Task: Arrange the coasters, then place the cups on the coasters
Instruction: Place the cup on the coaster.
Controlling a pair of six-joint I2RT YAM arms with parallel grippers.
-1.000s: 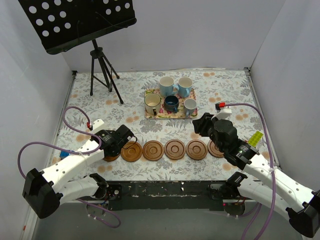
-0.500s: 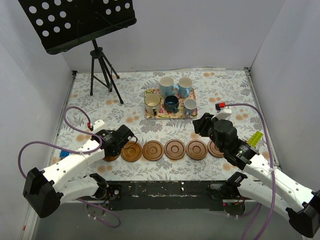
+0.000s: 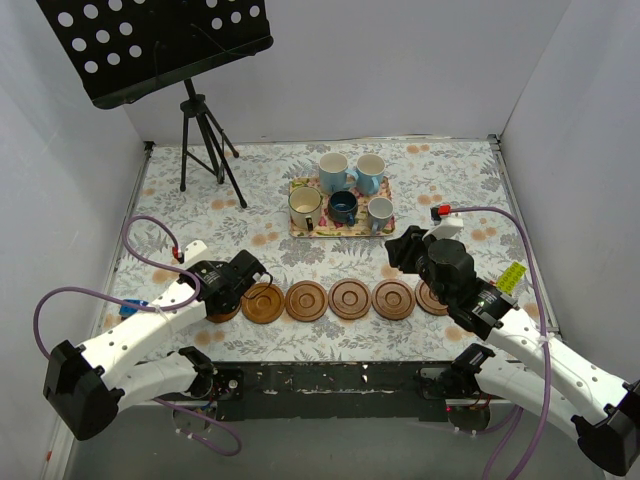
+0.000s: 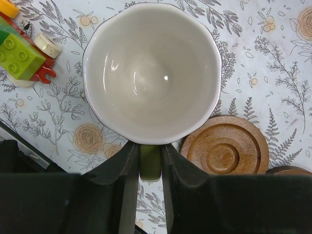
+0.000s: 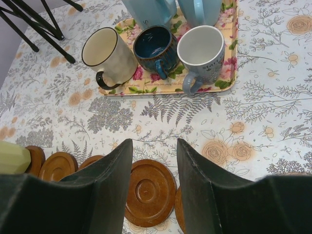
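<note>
Currently the left gripper [image 4: 150,148] pinches the handle of the yellow-green mug [image 4: 151,73], while the right gripper [image 5: 154,146] hangs parted above a coaster [image 5: 148,191].

"Which coasters are obscured from above?"

"The leftmost coaster [image 3: 221,316] lies mostly under the left arm [image 3: 150,330], and the rightmost coaster [image 3: 429,298] partly under the right arm [image 3: 470,290]."

"Any mugs cropped?"

"Right wrist view: the top edge cuts the light blue mugs [image 5: 148,12] [image 5: 202,9], the left edge the pale green mug [image 5: 12,157]."

No wording can be made out anywhere. The grey-blue mug [image 5: 201,48], upper right of the right wrist view, carries faint dark marks near its rim, too small to read. A white marking [image 3: 511,276] on the right arm [image 3: 520,330] is equally illegible.
</note>
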